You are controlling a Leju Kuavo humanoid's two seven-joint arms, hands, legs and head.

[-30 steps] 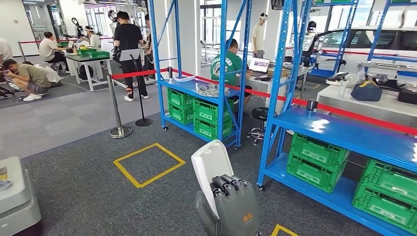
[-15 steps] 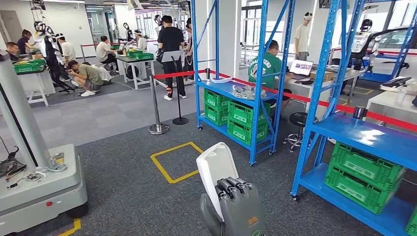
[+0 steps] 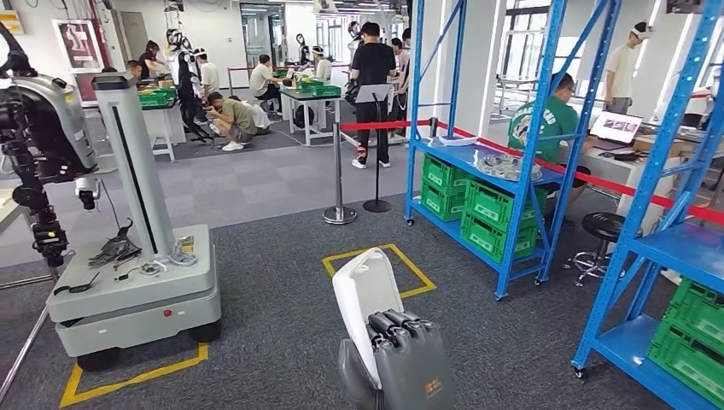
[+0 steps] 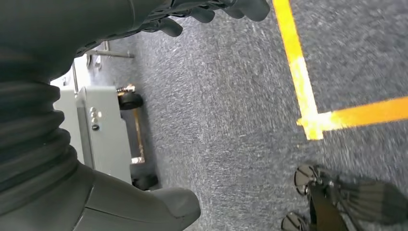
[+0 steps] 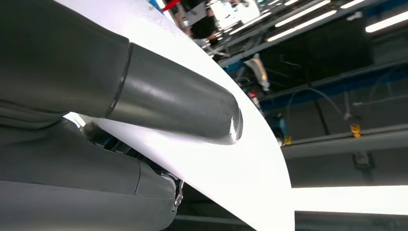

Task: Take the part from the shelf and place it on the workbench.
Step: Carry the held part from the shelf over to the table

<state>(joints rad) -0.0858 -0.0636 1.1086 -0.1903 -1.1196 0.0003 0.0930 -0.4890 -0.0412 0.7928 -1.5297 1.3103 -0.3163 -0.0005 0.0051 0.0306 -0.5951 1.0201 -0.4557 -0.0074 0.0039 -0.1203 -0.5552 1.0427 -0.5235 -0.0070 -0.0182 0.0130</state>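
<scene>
Part (image 3: 363,295), a white curved panel, is held upright in the right hand (image 3: 408,363), whose dark fingers (image 3: 394,325) wrap over its edge while the thumb (image 5: 173,103) presses its face. Left hand (image 4: 72,115) hangs above the floor, fingers (image 4: 211,9) loosely curled on nothing. Grey carpet (image 3: 282,342) carries a yellow taped square (image 3: 380,269). Left stands a grey wheeled cart (image 3: 128,290); right, blue shelving (image 3: 521,171) holds green crates (image 3: 491,218). People work at counters (image 3: 316,98) beyond a red barrier belt (image 3: 376,125).
</scene>
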